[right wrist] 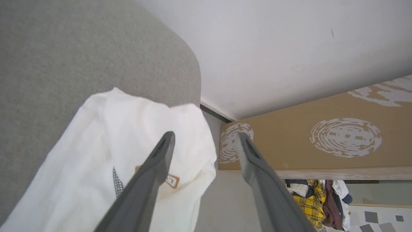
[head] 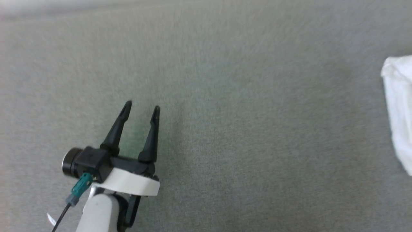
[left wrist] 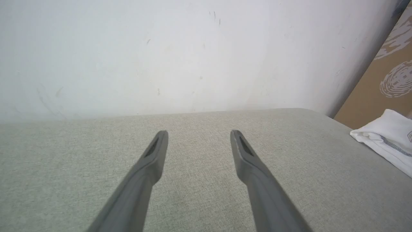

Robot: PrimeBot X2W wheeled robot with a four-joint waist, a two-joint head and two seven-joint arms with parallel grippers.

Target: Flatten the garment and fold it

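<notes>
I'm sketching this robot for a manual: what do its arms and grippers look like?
The left gripper has two long, black, tapering fingers on a black block, then a white collar and pale grey forearm. A round black camera sits beside the block, with a teal plug and thin black cable. On the right gripper the fingers look dark grey, each with a narrow slot near its tip.

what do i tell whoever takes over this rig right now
Left gripper: open, empty, over the bare grey surface.
Right gripper: open, holding nothing, fingers pointing over the garment.
Garment: a compact white bundle at the surface's right end, near its rounded corner.
Done: it looks folded.
Left: probably only a check that the fold is neat.
</notes>
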